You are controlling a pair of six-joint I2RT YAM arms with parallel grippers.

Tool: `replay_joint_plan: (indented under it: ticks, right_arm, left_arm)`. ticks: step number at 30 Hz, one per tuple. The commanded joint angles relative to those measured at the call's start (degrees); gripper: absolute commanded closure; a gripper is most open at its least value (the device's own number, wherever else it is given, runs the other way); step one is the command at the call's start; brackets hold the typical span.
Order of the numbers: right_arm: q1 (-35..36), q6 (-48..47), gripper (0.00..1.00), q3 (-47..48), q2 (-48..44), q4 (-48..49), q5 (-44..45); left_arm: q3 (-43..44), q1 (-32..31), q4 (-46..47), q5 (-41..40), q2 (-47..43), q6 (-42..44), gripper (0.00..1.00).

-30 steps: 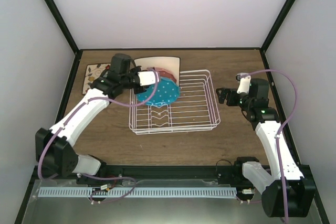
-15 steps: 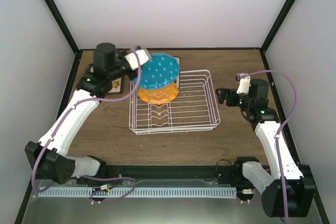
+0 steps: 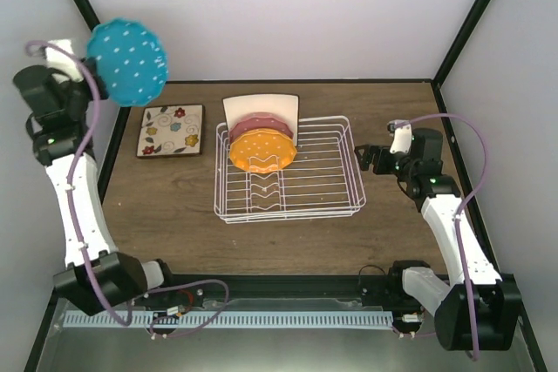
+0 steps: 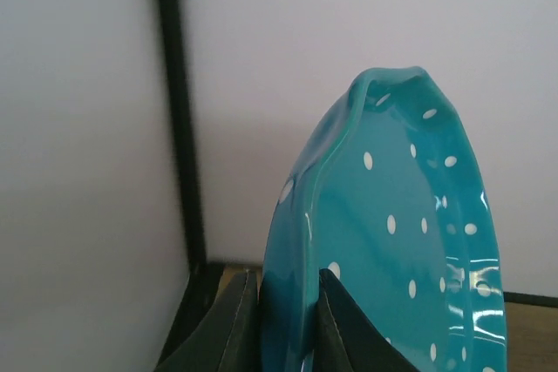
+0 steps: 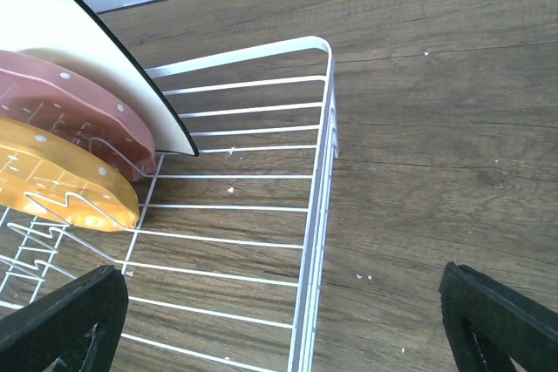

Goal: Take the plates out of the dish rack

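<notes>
Nearest to me is bare brown table (image 3: 174, 233), stretching from my bases up to the dish rack (image 3: 288, 214). The near half of the rack holds only its zigzag prongs.

My right gripper (image 3: 364, 158) hovers just beside the rack's right side. Its jaws are spread wide with nothing between them, and under them my wrist camera shows the rack's corner wire and wood.

Three plates stand on edge in the far-left part of the rack, one behind another. The orange plate (image 3: 259, 151) is in front, the pink plate (image 3: 261, 122) is behind it, and the plain cream square plate (image 3: 261, 104) is at the back.

To the left of the rack, apart from it, a floral square plate (image 3: 170, 131) lies flat on the table.

Farthest off, my left gripper (image 4: 288, 328) is raised high at the far-left corner. Its jaws are nearly together, pinching the rim of the blue dotted plate (image 4: 392, 241). The plate stands on edge, clear of rack and table. The black frame post (image 4: 179, 128) and the white wall sit close beyond it.
</notes>
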Motion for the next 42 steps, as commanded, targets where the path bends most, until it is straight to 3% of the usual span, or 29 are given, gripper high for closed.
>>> replay_joint_plan:
  ticks: [1, 6, 10, 14, 24, 42]
  right_arm:
    - [-0.6, -1.6, 0.00, 1.3, 0.5, 1.3, -1.6]
    - [-0.6, -2.6, 0.00, 1.5, 0.9, 0.8, -1.8]
    - [-0.6, -3.2, 0.00, 1.6, 1.2, 0.6, -2.2]
    - [-0.6, -3.7, 0.00, 2.3, 1.9, 0.3, -2.6]
    - [-0.6, -3.5, 0.00, 2.2, 1.0, -0.3, -2.6]
    - [-0.6, -1.9, 0.00, 1.2, -0.5, 0.2, -2.0]
  left_arm:
    - [-4.8, 12.1, -6.0, 10.3, 1.3, -17.7, 0.96]
    - [-15.6, 21.8, -17.3, 20.5, 2.5, -18.0, 0.96]
    - [-22.5, 22.9, -21.9, 23.9, 1.3, -13.7, 0.96]
    - [-24.1, 22.9, -28.9, 26.4, 5.0, -8.3, 0.96]
    - [-27.2, 23.1, -35.9, 21.2, 8.1, 0.4, 0.96]
    - [-29.1, 23.0, -35.6, 13.8, 14.4, -3.4, 0.96]
